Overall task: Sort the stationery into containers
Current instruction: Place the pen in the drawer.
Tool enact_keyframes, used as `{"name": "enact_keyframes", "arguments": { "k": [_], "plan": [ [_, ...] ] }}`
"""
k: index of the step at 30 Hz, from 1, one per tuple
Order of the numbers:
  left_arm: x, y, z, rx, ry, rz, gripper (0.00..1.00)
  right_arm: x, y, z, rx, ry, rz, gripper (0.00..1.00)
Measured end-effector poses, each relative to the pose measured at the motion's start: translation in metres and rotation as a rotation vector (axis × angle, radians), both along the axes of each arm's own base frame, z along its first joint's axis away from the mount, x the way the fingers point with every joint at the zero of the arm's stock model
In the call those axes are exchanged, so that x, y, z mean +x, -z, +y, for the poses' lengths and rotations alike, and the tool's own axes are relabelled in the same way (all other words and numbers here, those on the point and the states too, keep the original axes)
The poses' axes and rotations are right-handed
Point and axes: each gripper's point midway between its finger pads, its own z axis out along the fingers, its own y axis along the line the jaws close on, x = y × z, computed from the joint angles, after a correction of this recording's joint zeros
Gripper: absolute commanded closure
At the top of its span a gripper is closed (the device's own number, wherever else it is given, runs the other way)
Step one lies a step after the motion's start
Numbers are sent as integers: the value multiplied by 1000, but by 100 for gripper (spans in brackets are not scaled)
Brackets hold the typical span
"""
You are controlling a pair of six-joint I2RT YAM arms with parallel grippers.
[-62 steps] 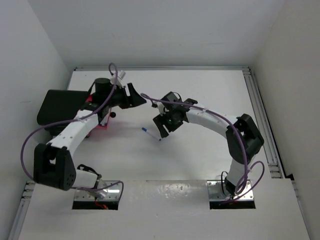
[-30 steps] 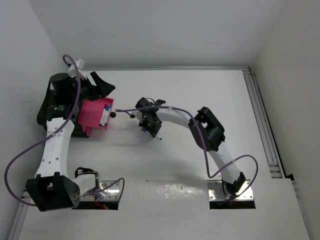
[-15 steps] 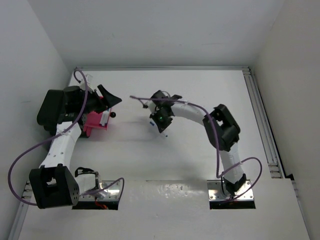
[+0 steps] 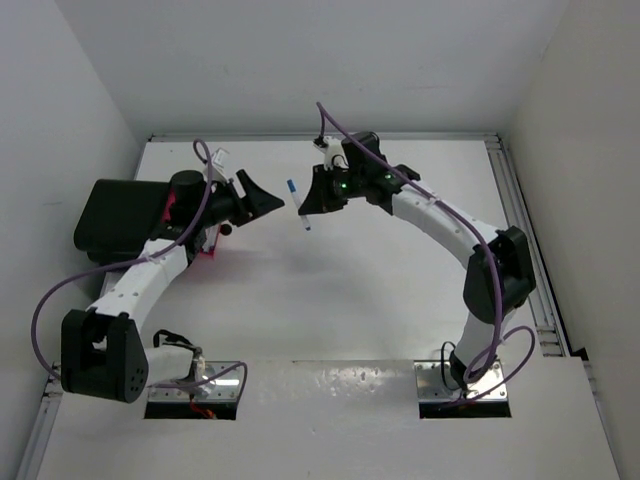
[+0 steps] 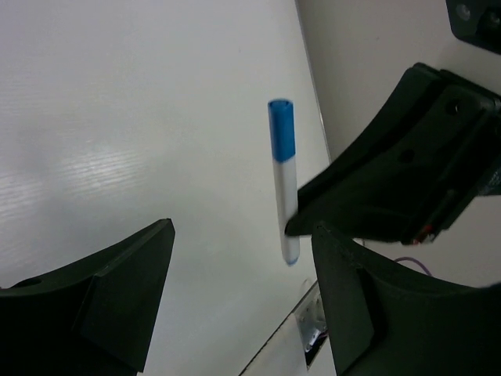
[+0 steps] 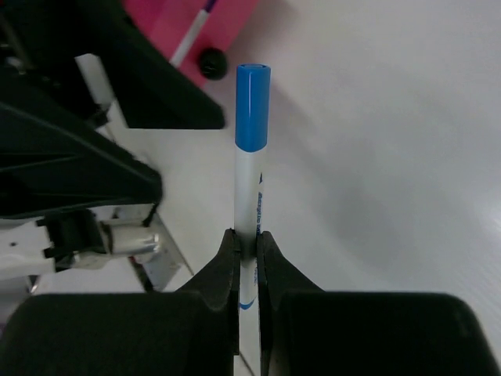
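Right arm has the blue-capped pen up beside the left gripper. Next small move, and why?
Probably ease the pen between the open fingers of the left gripper for a handoff: the right gripper clamps its white barrel, and the pen hangs just beyond the left fingertips.

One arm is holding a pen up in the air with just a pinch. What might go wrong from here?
1. The right jaws pinch the pen near its uncapped end, with most of it sticking out, so it may swivel or slip and fall to the table.
2. The left jaws stand open close beside it. If they close off-centre, they might knock the pen loose or bump the right jaws.
3. The tray lies partly under the left arm, so a drop could miss it.
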Motion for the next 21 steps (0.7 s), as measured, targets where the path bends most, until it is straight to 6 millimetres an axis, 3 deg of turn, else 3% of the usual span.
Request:
{"name": "enact_keyframes", "arguments": {
  "k": [5,8,11,12,14,15,16,17,18,20,21],
  "plan": [
    [9,-5,-13,-42,7,1,24,-19,-20,24,73,-53,39,100],
    [12,-9,-16,-68,1,-1,33,-25,-29,32,104,-79,42,100],
    [15,-16,-18,-107,-1,-7,55,-32,-31,37,115,-97,54,100],
    [15,-19,-19,-119,4,-13,70,-33,-31,38,116,-100,57,100],
    [15,-26,-21,-148,13,-22,84,-35,-31,40,118,-105,60,100],
    [14,-31,-23,-164,24,-30,94,-35,-31,40,117,-106,62,95],
    [13,-33,-23,-165,34,-44,98,-36,-30,40,118,-107,64,84],
    [13,-33,-22,-167,39,-42,100,-36,-31,41,119,-108,68,62],
    [12,-33,-20,-164,45,-40,100,-37,-31,41,123,-109,72,53],
    [15,-29,-10,-111,52,-25,100,-35,-32,39,126,-107,74,40],
    [20,-29,-2,-66,54,-27,100,-33,-32,37,128,-102,76,39]
  ]
}}
